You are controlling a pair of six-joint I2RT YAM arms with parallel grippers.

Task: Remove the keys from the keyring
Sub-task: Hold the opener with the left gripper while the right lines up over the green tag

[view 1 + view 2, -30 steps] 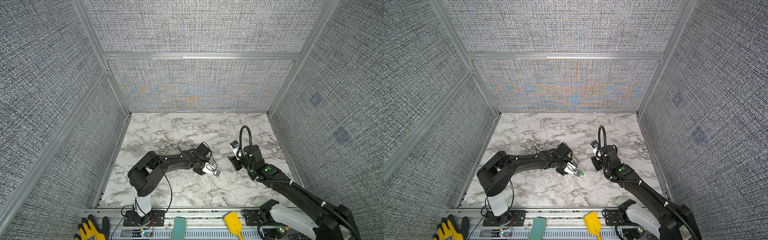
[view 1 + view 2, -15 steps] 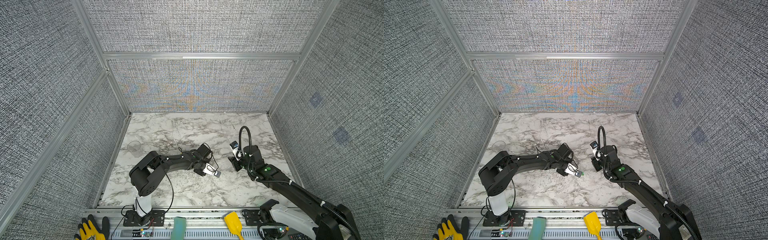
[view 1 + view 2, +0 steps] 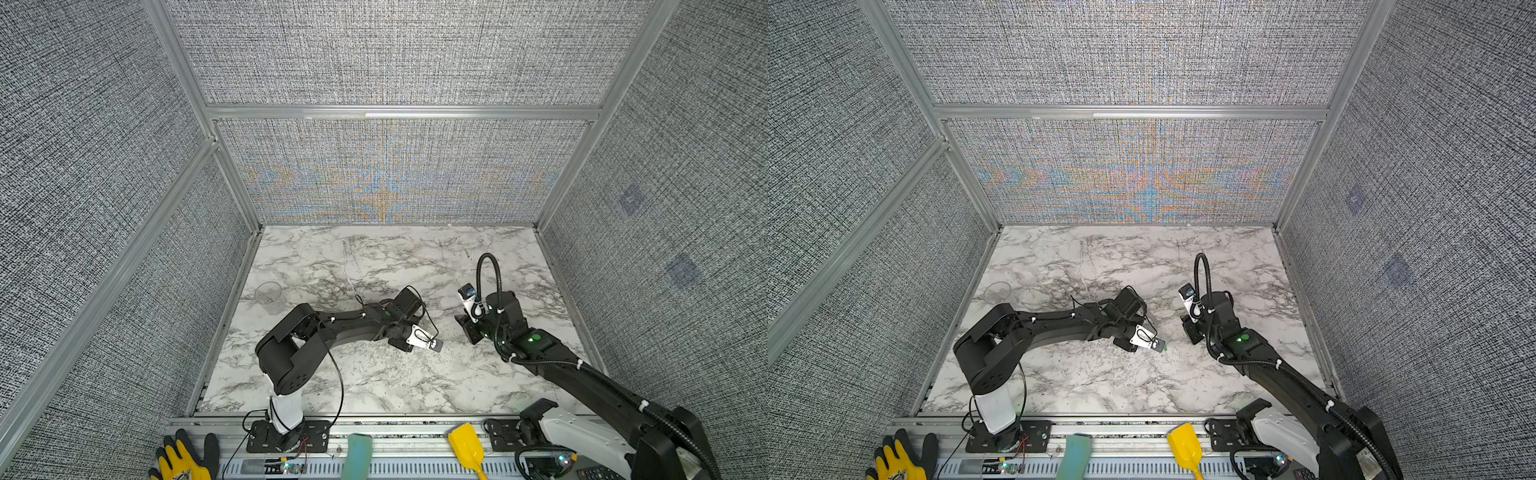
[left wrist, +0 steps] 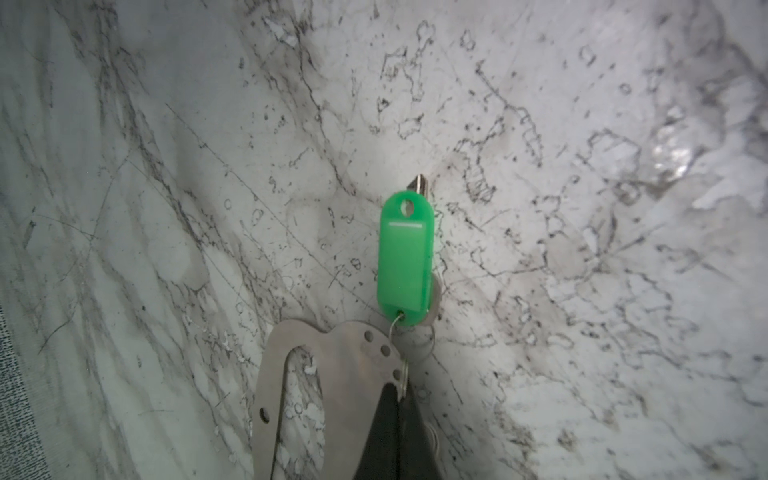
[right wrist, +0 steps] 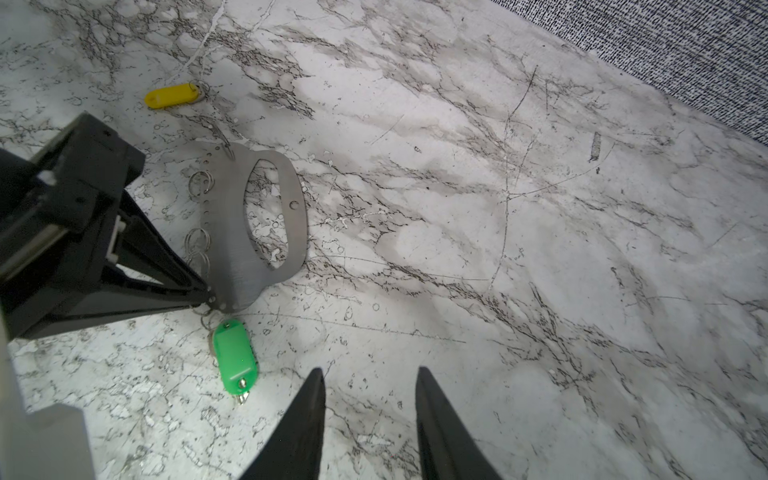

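Left fingers (image 4: pixel 386 428): pressed together, pinching the holed edge of the keyring (image 4: pixel 340 345) beside its small wire rings.
Right fingers (image 5: pixel 305 415): spread, holding nothing, near the green tag (image 5: pixel 235 357).
Green tag: hangs by a wire ring from the keyring's holed edge, with a metal key behind it. Its label window is plain green.
Yellow tag (image 5: pixel 172 96): on the desk (image 5: pixel 498 208) near the keyring's other end. I cannot tell whether it is linked.

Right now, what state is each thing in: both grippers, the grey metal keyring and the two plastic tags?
Grey metal D-shaped keyring: on the marble table, one corner pinched.
Left gripper: shut on the keyring.
Right gripper: open, empty, above the table.
Green oblong plastic key tag: lying flat, ringed to the keyring.
Yellow oblong plastic key tag: lying flat; link to keyring unclear.
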